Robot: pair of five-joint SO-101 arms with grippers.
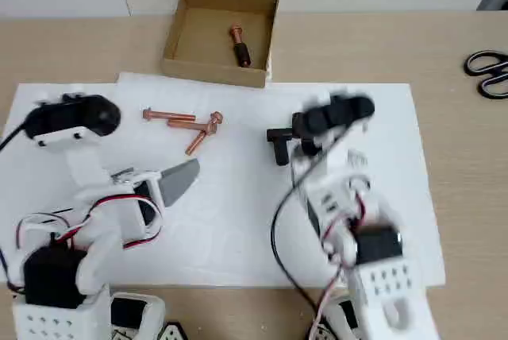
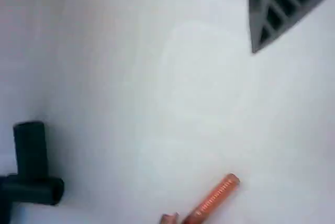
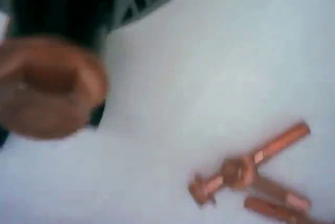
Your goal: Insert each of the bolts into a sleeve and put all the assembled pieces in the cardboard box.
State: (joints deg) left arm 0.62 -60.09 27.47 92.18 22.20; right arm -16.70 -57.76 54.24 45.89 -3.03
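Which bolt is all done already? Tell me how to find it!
Find the cardboard box just past the far edge of the white sheet. One copper bolt lies inside it, its end tucked into a black sleeve. The three loose bolts on the sheet are bare copper with no sleeve.

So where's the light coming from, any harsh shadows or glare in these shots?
High view: soft, even light, likely overhead; the white sheet is bright without glare, with only faint shade inside the cardboard box. Left wrist view: the sheet looks dimmer near the black sleeves. Right wrist view: the loose bolts cast hardly any shadow.
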